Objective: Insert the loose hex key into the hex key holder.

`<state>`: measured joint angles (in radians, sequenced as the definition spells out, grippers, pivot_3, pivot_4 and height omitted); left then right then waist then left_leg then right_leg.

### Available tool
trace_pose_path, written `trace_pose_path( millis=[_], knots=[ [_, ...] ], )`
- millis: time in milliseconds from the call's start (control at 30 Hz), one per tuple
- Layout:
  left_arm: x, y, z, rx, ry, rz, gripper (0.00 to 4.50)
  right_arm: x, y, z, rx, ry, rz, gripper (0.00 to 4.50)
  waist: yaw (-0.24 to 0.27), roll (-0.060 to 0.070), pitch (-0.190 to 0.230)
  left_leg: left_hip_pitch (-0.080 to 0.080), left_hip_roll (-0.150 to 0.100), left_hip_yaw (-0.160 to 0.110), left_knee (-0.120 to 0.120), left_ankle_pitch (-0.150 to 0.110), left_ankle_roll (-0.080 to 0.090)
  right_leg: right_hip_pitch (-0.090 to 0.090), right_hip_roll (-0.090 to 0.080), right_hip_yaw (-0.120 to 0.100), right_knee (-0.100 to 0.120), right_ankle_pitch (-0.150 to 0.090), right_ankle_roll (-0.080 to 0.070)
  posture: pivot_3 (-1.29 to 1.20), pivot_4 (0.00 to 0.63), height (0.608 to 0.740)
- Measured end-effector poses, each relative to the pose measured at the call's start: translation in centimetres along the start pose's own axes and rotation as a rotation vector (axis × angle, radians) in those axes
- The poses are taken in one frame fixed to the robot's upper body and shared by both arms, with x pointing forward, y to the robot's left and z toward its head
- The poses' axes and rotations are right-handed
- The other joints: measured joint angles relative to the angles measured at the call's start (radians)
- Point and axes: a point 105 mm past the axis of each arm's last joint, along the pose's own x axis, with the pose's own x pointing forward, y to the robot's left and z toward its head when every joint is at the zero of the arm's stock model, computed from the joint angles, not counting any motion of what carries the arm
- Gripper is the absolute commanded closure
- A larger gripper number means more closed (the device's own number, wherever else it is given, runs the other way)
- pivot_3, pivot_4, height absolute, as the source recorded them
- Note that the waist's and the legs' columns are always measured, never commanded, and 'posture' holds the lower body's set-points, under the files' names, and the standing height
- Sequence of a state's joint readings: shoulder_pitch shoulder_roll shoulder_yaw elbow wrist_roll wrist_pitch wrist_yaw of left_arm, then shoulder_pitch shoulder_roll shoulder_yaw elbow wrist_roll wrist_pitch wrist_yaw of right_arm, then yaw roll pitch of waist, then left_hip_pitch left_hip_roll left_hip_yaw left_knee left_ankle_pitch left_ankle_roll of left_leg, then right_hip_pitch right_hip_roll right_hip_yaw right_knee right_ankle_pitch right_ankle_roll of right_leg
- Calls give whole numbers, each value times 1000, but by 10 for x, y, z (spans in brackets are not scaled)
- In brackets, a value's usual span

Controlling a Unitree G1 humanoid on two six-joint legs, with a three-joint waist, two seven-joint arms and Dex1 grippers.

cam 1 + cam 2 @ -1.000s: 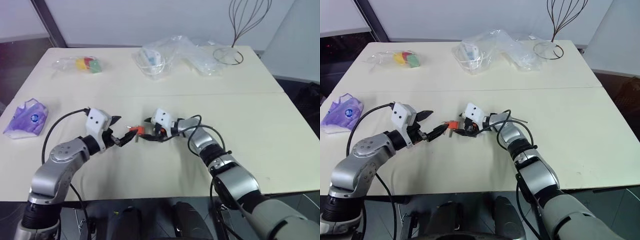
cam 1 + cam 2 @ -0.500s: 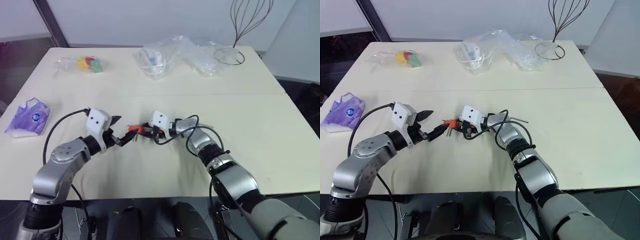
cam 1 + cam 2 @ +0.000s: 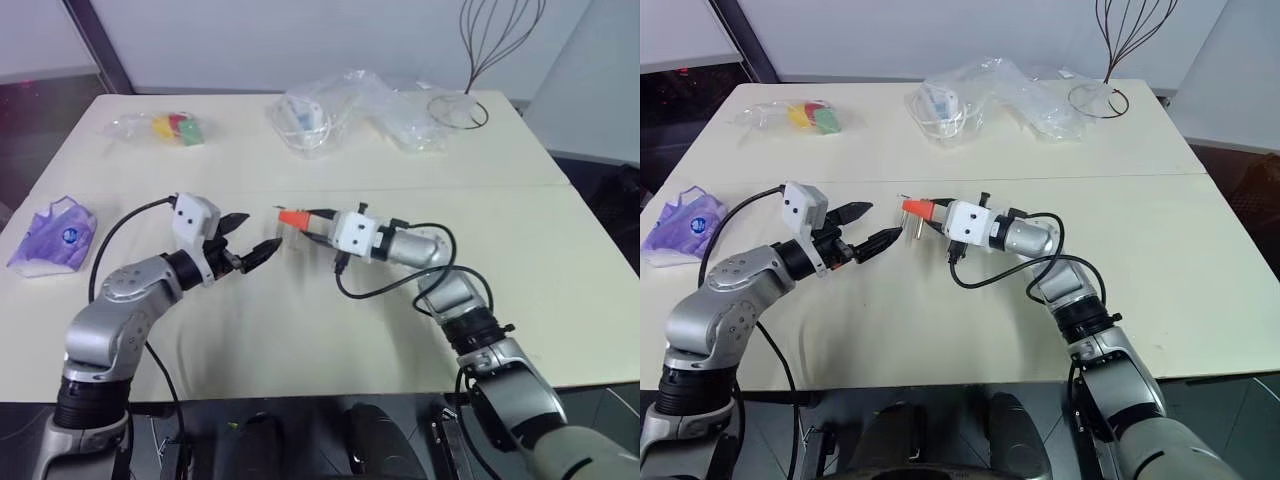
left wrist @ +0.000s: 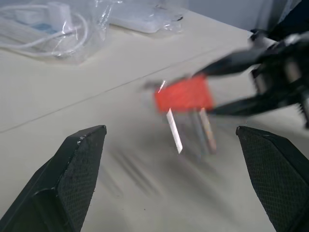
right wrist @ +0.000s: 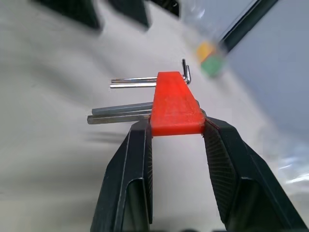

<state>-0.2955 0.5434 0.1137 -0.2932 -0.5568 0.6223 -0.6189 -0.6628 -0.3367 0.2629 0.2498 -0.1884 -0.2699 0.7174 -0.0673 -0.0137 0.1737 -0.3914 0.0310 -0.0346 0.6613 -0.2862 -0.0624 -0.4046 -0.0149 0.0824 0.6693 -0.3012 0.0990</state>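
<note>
- The right gripper [image 3: 923, 210] is pinched shut on the red holder [image 3: 917, 209] and has it up off the table [image 3: 970, 300]
- In the right wrist view the red holder [image 5: 175, 102] sits tight between the two black fingers [image 5: 133, 169], and grey keys [image 5: 120, 116] stick out of one side of it
- That same view shows a little hooked key end [image 5: 186, 73] at the far end of the holder, which the head views are too small to show
- The left gripper [image 3: 872, 226] has its jaws wide open with nothing in them; it sits just at 9 o'clock of the holder
- The left wrist view shows the holder [image 4: 183, 93] blurry between the two spread fingers [image 4: 79, 159], not touching them
- I cannot tell where the loose key is in any view
- Head views show a purple bag [image 3: 682, 222] at 9 o'clock on the table, a clear bag with colored bits [image 3: 800, 115] at 11 o'clock, and clear bags with white things [image 3: 980, 95] at 12 o'clock
- A wire stand [image 3: 1110, 60] is at 1 o'clock
</note>
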Motion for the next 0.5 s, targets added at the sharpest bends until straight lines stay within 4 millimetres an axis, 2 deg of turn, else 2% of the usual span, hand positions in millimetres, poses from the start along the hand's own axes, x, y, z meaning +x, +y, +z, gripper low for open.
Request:
trace_pose_path(
  millis=[267,500],
  knots=[
    [14,-4,17,-46,-61,-92,0,-17,-13,10,-223,-5,-17,3537,11,0,0,0,-1,2,1,0,0,0,0,0,0,0,0,0,150,740],
    [21,-20,32,-147,-72,-289,0,-24,-28,32,-471,-80,-15,3537,12,-1,0,0,-1,2,1,0,0,0,1,0,0,0,0,0,150,740]
  ],
)
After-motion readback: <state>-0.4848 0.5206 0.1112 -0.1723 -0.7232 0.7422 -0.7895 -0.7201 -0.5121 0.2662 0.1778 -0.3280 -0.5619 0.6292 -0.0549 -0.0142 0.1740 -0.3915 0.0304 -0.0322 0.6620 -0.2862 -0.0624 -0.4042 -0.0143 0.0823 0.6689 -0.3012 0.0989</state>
